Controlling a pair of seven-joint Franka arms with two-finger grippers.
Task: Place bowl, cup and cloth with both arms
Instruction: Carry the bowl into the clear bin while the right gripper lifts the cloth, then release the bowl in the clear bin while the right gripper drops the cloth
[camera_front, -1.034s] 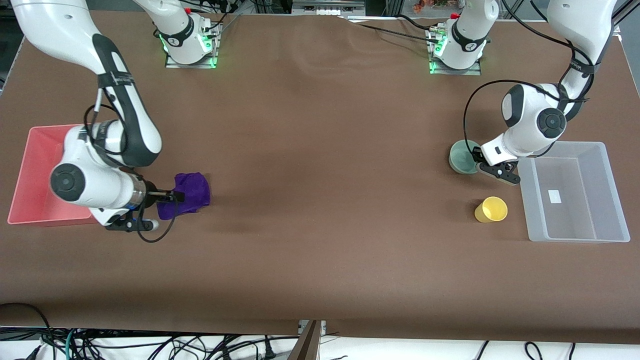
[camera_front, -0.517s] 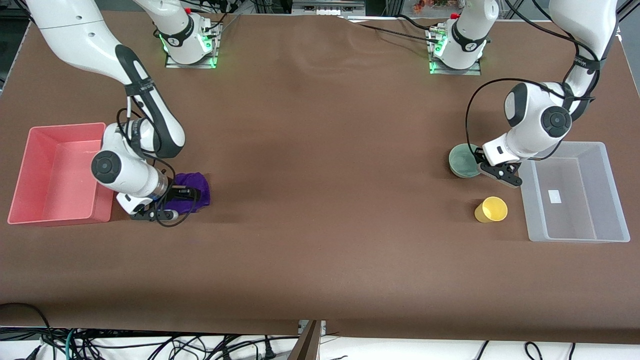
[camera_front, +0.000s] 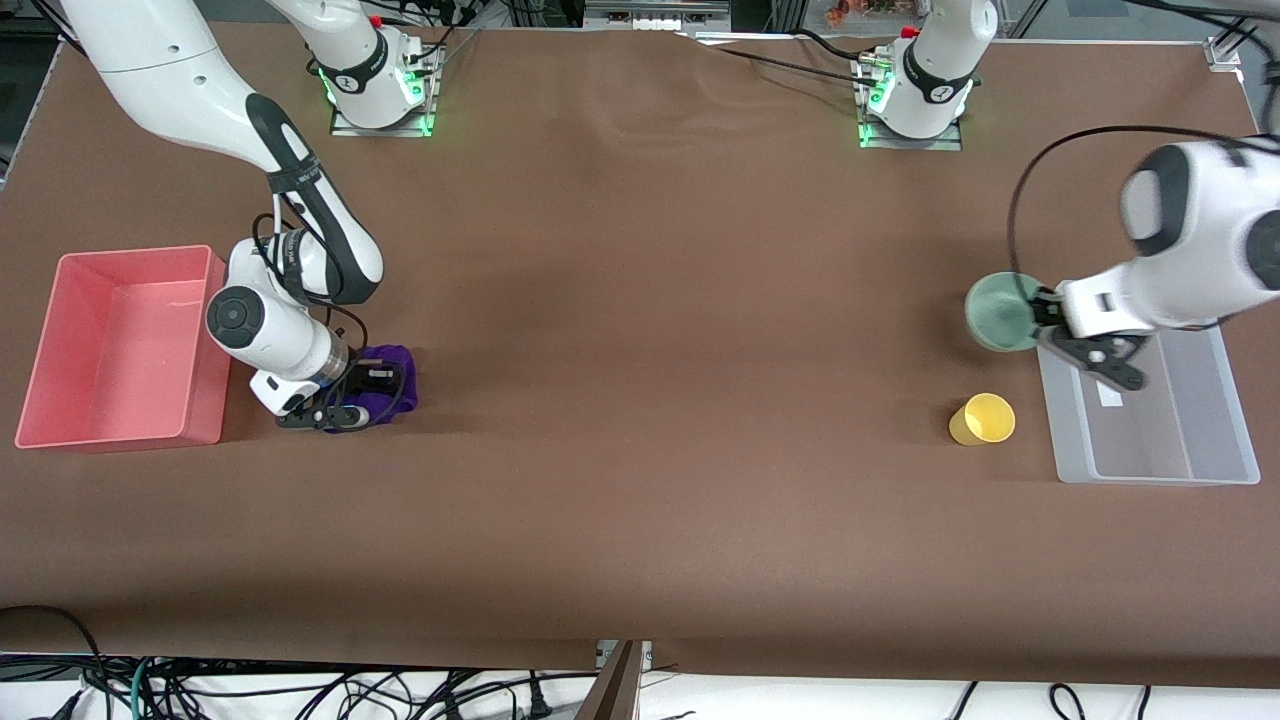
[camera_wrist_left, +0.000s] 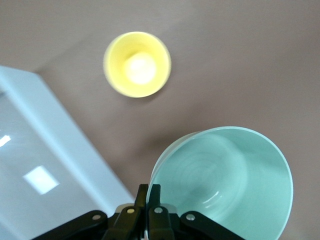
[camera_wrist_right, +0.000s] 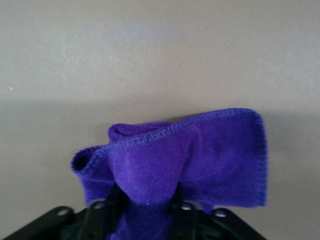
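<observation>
The bowl (camera_front: 1001, 312) has left the tabletop (camera_front: 640, 400): a second ago it sat on the brown surface beside the clear bin (camera_front: 1200, 440), and now it hangs in the air, pinched at its rim by the left pincer (camera_wrist_left: 148, 200), whose jaws are pressed tight together on the thin wall. It is carried over the bare tabletop just at the bin's edge, so the lift is done and, by the look of it, what remains is a short carry over the wall and a release. At the right arm's end, the cloth (camera_front: 385, 380) lies on the tabletop just beside the pink bin (camera_front: 120, 350), where it was before, but the right pincer (camera_front: 358, 395) has come down onto it and its jaws have drawn in around a gathered fold; in the right wrist view the purple fabric bunches up between the fingers (camera_wrist_right: 181, 200), not yet clamped, and the cloth is not yet raised. That grasp seems to be just taking hold, and the pink bin's wall stands close enough that the cloth must be lifted clear of it first. The cup (camera_front: 983, 418) stands upright and untouched, nearer to the front camera than the bowl and just beside the clear bin. It is out of the bowl's path and is left for a later turn. Nothing else lies between the bowl or the cloth and its bin.
</observation>
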